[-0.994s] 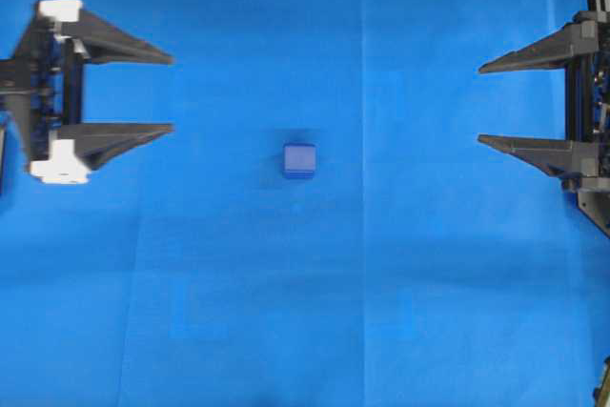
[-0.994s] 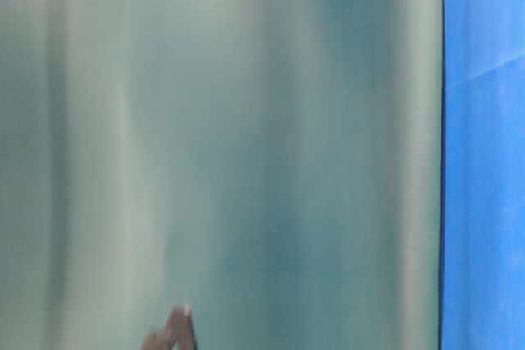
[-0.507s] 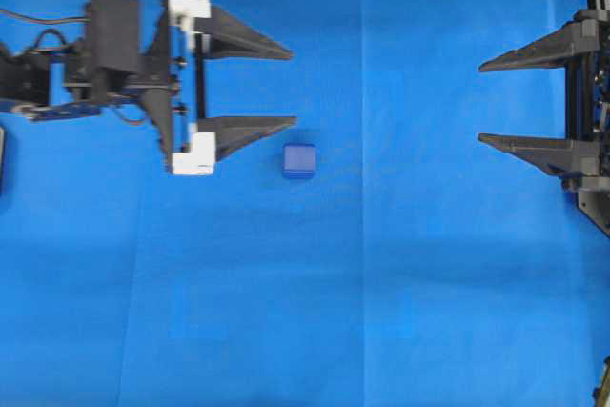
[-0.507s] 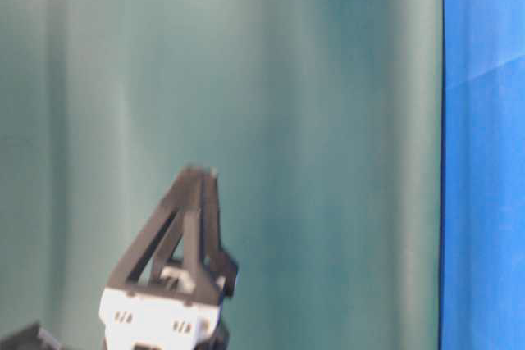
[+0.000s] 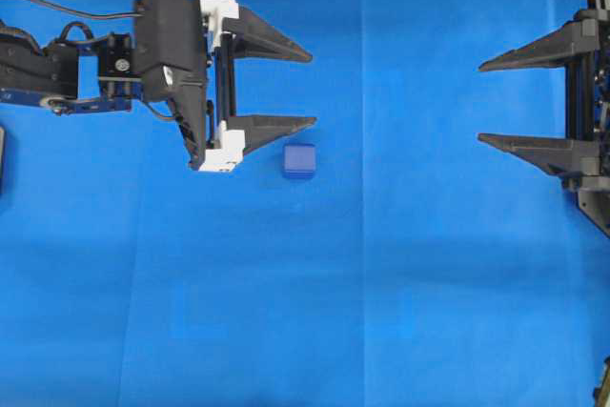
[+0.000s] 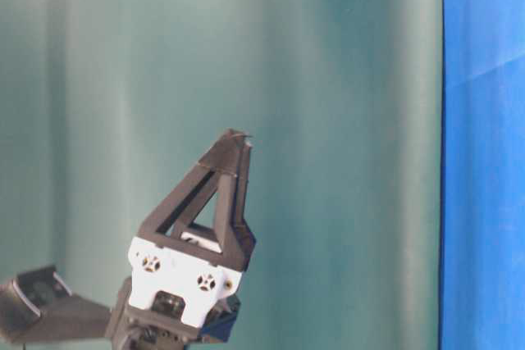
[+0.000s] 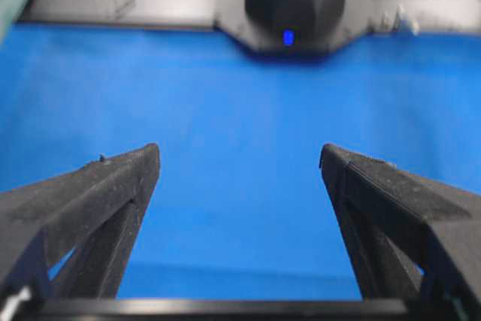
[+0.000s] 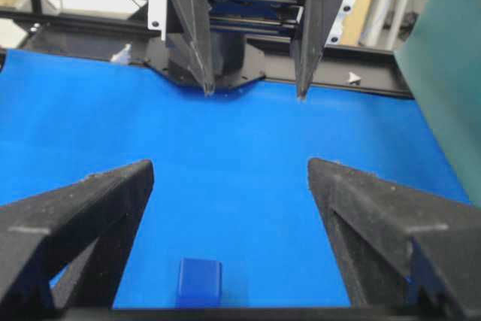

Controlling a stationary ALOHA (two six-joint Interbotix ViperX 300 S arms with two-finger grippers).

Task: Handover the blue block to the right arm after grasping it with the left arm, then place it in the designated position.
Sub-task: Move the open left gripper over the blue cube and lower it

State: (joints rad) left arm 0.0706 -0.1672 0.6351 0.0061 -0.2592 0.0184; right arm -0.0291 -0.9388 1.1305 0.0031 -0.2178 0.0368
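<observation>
- Blue cloth point(image 5: 381, 283) covers the whole table, and the small blue block point(image 5: 298, 160) sits on it near the middle, a bit to the left.
- The block is a darker blue than the cloth. Nothing touches it.
- The left gripper point(image 5: 310, 88) is on the left side of the overhead view. Its two black fingers point to the right and stand wide apart. It holds nothing.
- The tip of its lower finger is just beside the block, above its right edge. The block is not between the fingers; it lies a little outside them, on the lower side.
- In the left wrist view only bare cloth shows between the two fingers, so the block is not lined up with the gripper.
- The right gripper point(image 5: 481, 104) waits at the far right edge, well apart from the block. Its fingers are wide apart too, and it holds nothing.
- In the right wrist view the block point(image 8: 199, 280) sits low between the right fingers, with the left gripper point(image 8: 253, 95) beyond it.
- The task looks like it has just begun. No step is finished.
- What is left, I think: the left gripper must line up over the block, grab it, and lift it. Then it must pass it to the right gripper, which puts it down in its spot.
- I cannot tell where that spot is.
</observation>
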